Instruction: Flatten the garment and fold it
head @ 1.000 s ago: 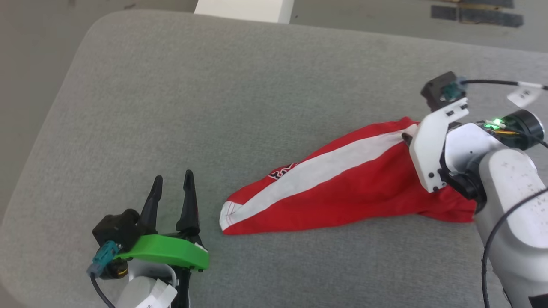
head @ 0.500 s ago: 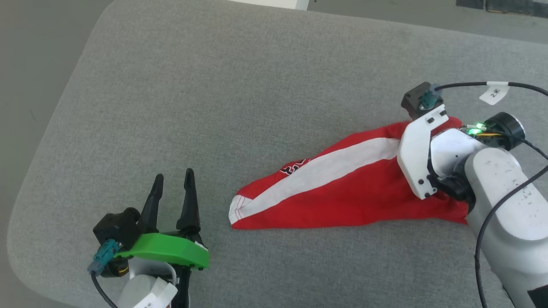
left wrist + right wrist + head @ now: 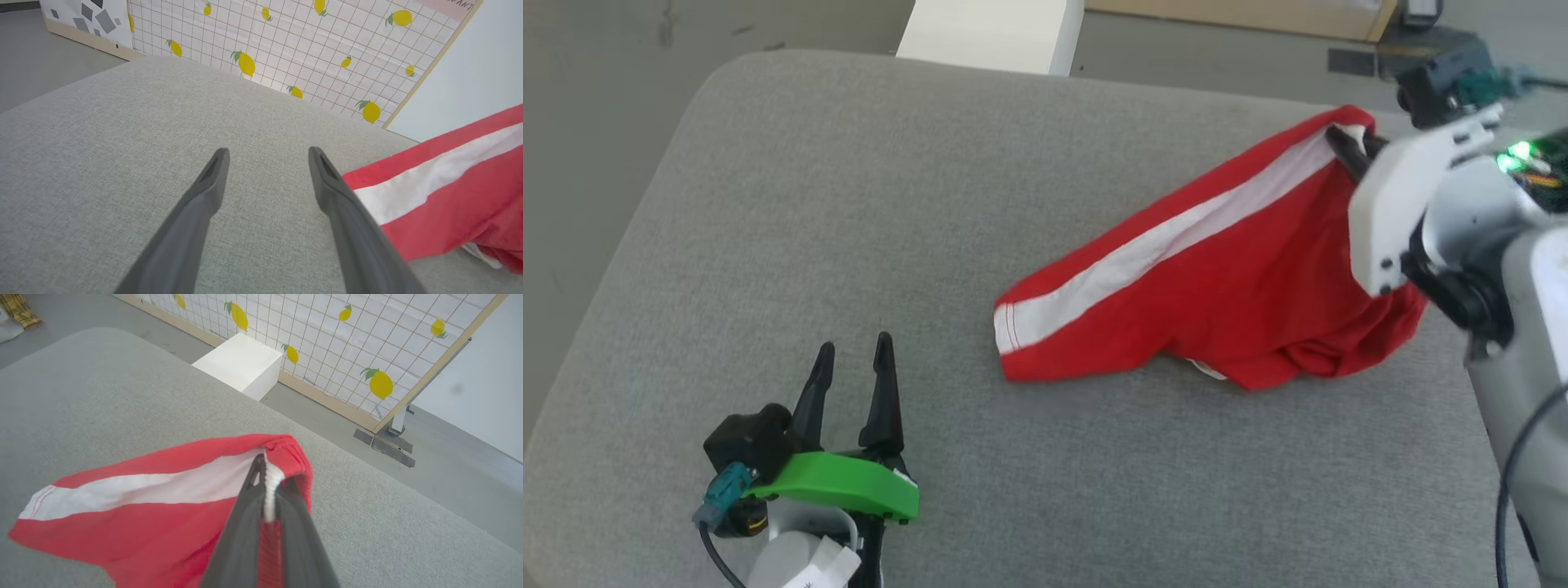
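Left gripper (image 3: 854, 349): spread and idle over the cushion (image 3: 792, 188), near the hem of the shorts (image 3: 1225, 278).
Shorts: hem end rests on the cushion. The waistband end is now raised, where a second ago it lay flat.
Right gripper (image 3: 1346, 140): spread a second ago, now pinching the waistband at the white stripe.
Note for you: the grip looks secure, so flattening can likely begin. Your left is free for a second corner.

left tool (image 3: 268, 150): spread wide | garment (image 3: 449, 192): just beside it | cushion (image 3: 102, 143): beneath both
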Controlling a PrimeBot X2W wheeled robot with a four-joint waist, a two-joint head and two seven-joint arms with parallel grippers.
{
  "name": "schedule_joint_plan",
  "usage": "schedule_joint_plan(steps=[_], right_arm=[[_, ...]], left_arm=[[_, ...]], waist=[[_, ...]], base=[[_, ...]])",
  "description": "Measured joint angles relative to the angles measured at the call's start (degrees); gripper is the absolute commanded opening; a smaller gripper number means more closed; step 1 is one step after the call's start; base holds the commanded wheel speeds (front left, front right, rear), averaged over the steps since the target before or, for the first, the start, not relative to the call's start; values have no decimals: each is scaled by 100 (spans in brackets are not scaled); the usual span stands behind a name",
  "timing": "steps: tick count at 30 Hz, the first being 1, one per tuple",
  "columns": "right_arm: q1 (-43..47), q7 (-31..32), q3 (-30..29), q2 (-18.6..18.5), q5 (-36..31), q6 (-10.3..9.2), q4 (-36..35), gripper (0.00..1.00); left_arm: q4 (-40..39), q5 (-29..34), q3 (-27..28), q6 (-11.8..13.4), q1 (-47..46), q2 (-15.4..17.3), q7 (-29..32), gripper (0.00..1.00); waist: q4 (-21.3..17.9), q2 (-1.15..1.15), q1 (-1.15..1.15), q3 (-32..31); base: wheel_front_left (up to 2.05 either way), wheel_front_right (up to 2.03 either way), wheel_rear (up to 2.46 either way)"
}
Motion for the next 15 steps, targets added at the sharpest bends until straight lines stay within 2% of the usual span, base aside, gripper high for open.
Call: schedule_joint_plan(steps=[5,8,11,15], right_arm=[[1383,59,-291,-52,248,0,-973,0],[2622,223,-541,-1,332,0,-1539,0],[3729,376,-771,249,408,0,-1860,0],[4737,485,-953,573,427,-1,-1926,0]], left_arm=[[42,10,38,-31,92,-2,0,100],[79,11,43,-42,137,-1,0,100],[105,11,42,-42,170,1,0,100],[112,9,35,-43,187,12,2,100]], waist=[[-174,0,0,-249],[-311,0,0,-395],[-439,0,0,-514],[-609,0,0,-620]], base=[[0,0,0],[0,0,0],[0,0,0],[0,0,0]])
